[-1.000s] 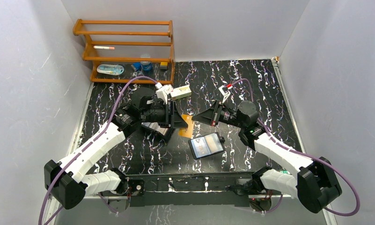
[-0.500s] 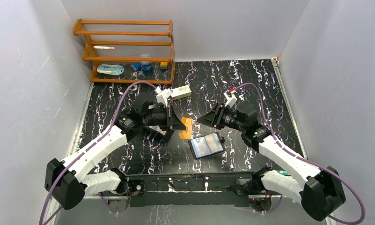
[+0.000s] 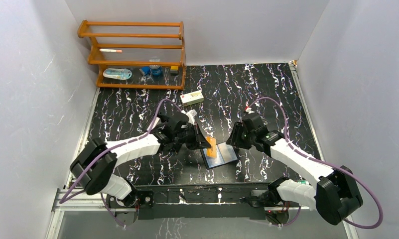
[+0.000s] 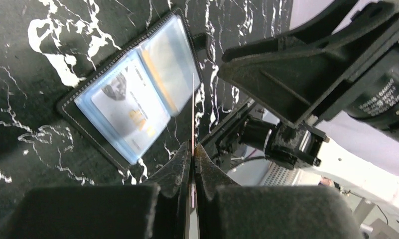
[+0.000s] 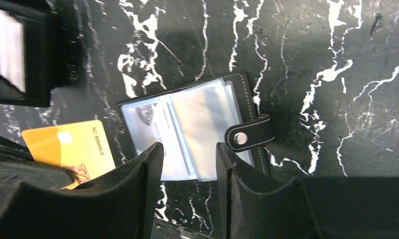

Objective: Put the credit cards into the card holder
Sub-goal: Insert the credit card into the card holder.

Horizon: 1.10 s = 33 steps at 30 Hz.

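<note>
Black counter with white marble veining, closed in by plain white walls. Wooden rack stands at the far left corner, and a cream carton lies just in front of it.

Card holder lies open flat at near centre, sleeves up, snap tab out to one side.

Left jaws are pinched tight on an orange credit card, held on edge over the holder's left half. Right jaws are spread, holding nothing, hovering just beside the holder's tab side.

A second ago the card hung farther back, between the two sets of jaws. Since then the left arm has swung it forward over the holder, and the right arm has come in close. The holder has not shifted.
</note>
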Each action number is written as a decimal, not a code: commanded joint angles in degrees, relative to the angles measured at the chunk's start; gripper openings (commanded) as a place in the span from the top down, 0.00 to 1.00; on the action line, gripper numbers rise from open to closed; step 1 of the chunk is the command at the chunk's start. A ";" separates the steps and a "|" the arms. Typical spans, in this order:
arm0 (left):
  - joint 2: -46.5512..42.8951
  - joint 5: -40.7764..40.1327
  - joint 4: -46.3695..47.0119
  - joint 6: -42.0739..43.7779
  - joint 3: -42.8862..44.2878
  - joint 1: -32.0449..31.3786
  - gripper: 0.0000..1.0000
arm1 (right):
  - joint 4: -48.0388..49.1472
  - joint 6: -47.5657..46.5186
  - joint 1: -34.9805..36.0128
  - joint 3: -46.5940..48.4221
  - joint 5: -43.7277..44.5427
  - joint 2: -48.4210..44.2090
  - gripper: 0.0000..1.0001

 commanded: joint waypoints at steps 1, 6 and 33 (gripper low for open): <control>4.04 -3.96 9.24 -3.53 -1.47 -1.03 1.00 | -0.57 -2.09 -0.14 -1.27 3.17 1.25 0.48; 10.66 -3.65 14.08 -4.25 -0.88 -3.49 1.00 | 3.10 -3.73 -0.16 -4.23 6.40 1.52 0.42; 8.05 -11.91 10.91 -6.44 -4.12 -4.83 1.00 | 10.57 11.28 1.46 -19.37 -4.64 -4.86 0.64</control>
